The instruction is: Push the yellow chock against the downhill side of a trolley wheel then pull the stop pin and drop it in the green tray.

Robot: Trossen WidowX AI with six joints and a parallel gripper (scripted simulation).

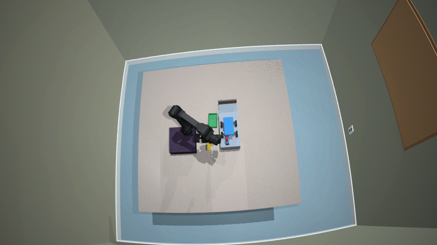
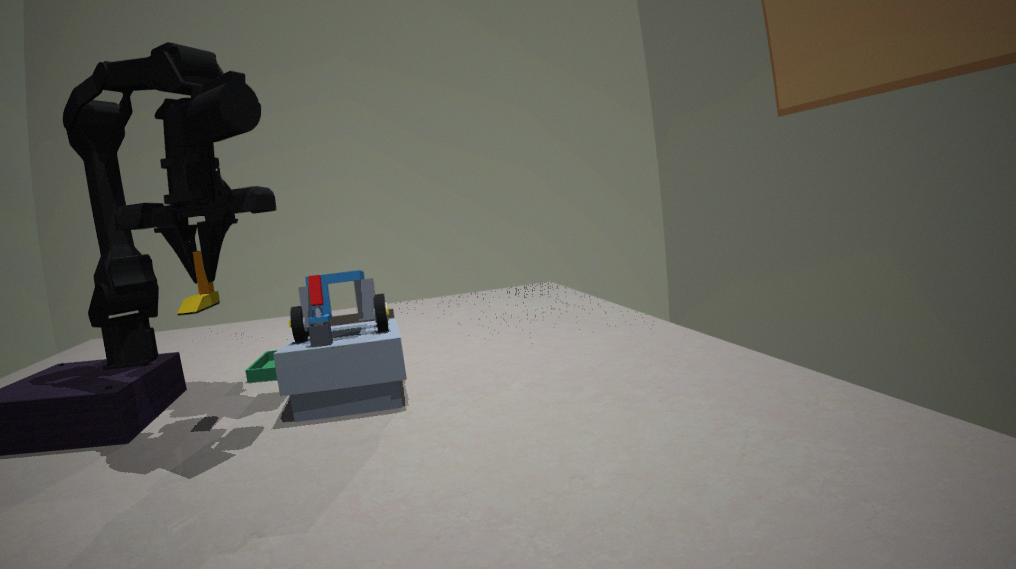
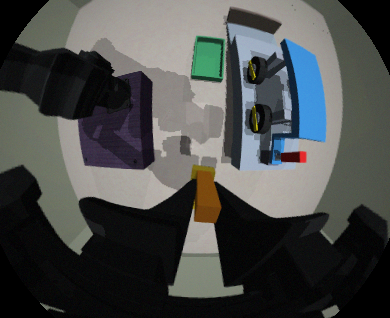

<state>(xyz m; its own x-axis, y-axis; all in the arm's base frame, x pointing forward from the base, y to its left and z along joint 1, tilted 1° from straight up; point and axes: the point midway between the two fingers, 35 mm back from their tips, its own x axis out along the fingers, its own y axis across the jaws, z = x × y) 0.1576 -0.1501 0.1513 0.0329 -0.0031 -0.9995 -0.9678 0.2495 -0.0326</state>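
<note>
My gripper (image 2: 202, 278) (image 3: 203, 184) is shut on the orange handle of the yellow chock (image 1: 208, 146) (image 2: 198, 302) (image 3: 208, 205). It holds the chock in the air, between the arm's base and the ramp's pin end. The blue trolley (image 1: 228, 126) (image 2: 344, 277) (image 3: 308, 95) stands on the light grey ramp (image 1: 227, 108) (image 2: 341, 368) (image 3: 236, 100). The red-headed stop pin (image 1: 226, 139) (image 2: 315, 290) (image 3: 295, 157) stands upright in its holder at the trolley's uphill end. The green tray (image 1: 212, 120) (image 2: 260, 375) (image 3: 207, 60) holds nothing that I can see. The chock's black rubber base cannot be made out.
The dark purple base block (image 1: 183, 148) (image 2: 82, 413) (image 3: 145, 120) stands left of the ramp in the top and exterior views. A brown end wall (image 1: 227, 101) (image 3: 253, 21) closes the ramp's downhill end. The green tray lies close beside the ramp's long side, on the base block's side.
</note>
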